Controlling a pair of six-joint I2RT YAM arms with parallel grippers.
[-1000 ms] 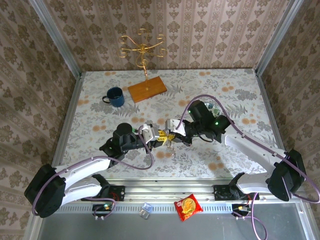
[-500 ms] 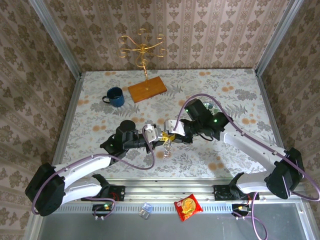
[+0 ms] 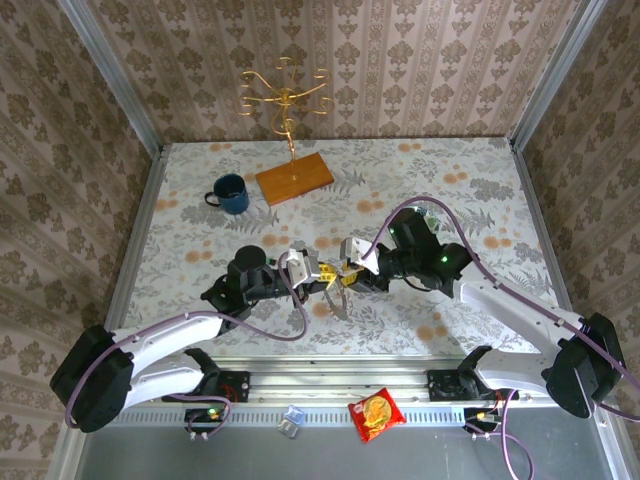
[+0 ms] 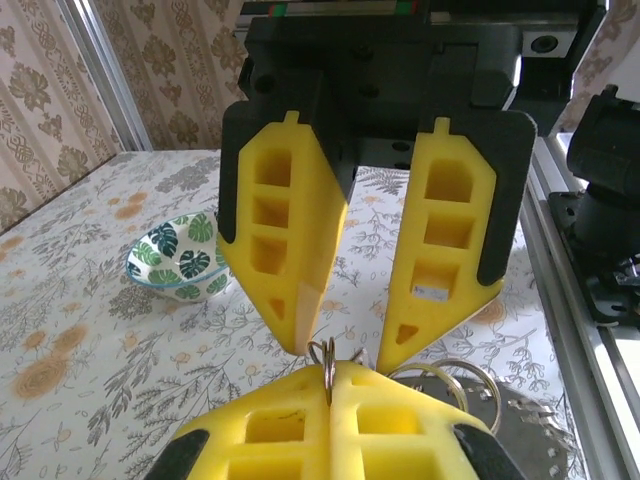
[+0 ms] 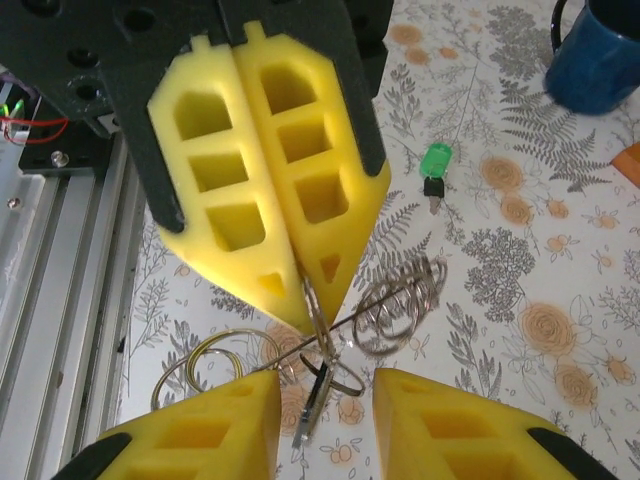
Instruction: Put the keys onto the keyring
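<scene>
Right gripper [image 3: 348, 274] now farther right.

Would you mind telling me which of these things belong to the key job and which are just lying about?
Belongs to the job:
- keyring, pinched in the left hand
- green key, lying on the table
- right hand, open beside the keyring

Just lying about:
- blue mug
- leaf-patterned bowl
- gold stand
- snack packet

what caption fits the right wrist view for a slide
Shut yellow foam left gripper pinching thin wire keyring; green-headed key lying on floral table.
</scene>
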